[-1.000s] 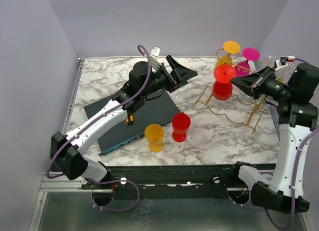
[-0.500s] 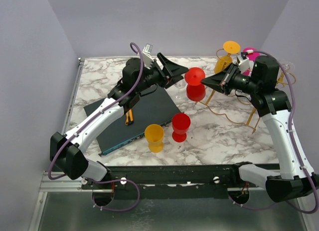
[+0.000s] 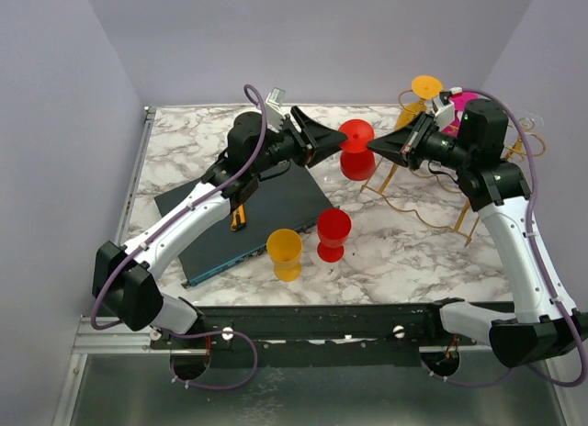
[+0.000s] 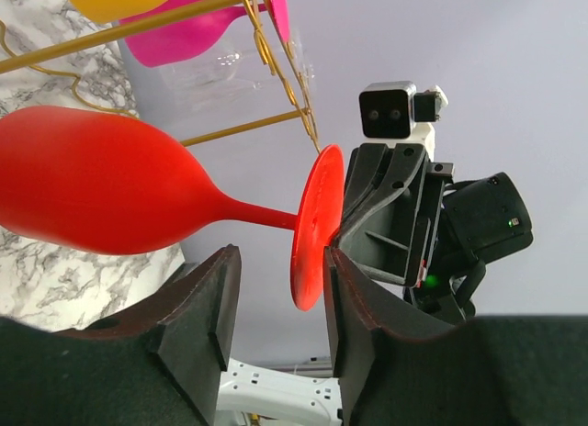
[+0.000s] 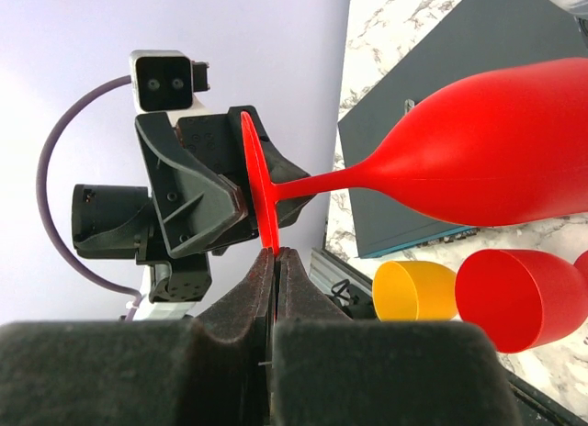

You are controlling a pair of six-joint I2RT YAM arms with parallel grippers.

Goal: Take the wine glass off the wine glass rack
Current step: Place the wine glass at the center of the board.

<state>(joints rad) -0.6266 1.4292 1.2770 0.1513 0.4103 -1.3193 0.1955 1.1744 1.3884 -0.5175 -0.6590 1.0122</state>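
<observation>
The red wine glass (image 3: 356, 162) hangs in the air between my two arms, clear of the gold wine glass rack (image 3: 415, 206). My right gripper (image 5: 277, 254) is shut on the rim of its round foot (image 5: 258, 183), and the bowl (image 5: 501, 146) hangs down below the foot. From the other side my left gripper (image 4: 278, 284) brackets the same foot (image 4: 313, 226). Its jaws are partly drawn in but still apart. The foot sits against the right finger (image 4: 358, 307), with a gap to the left finger (image 4: 204, 311).
An orange glass (image 3: 425, 86) and a pink glass (image 3: 461, 103) still hang on the rack. A yellow cup (image 3: 284, 252) and a red cup (image 3: 333, 233) stand on the marble table (image 3: 413, 261) in front. A dark flat board (image 3: 262, 210) lies under the left arm.
My right arm carried the red glass left, off the rack, to the left gripper. The left gripper's jaws narrowed around the glass's foot.
</observation>
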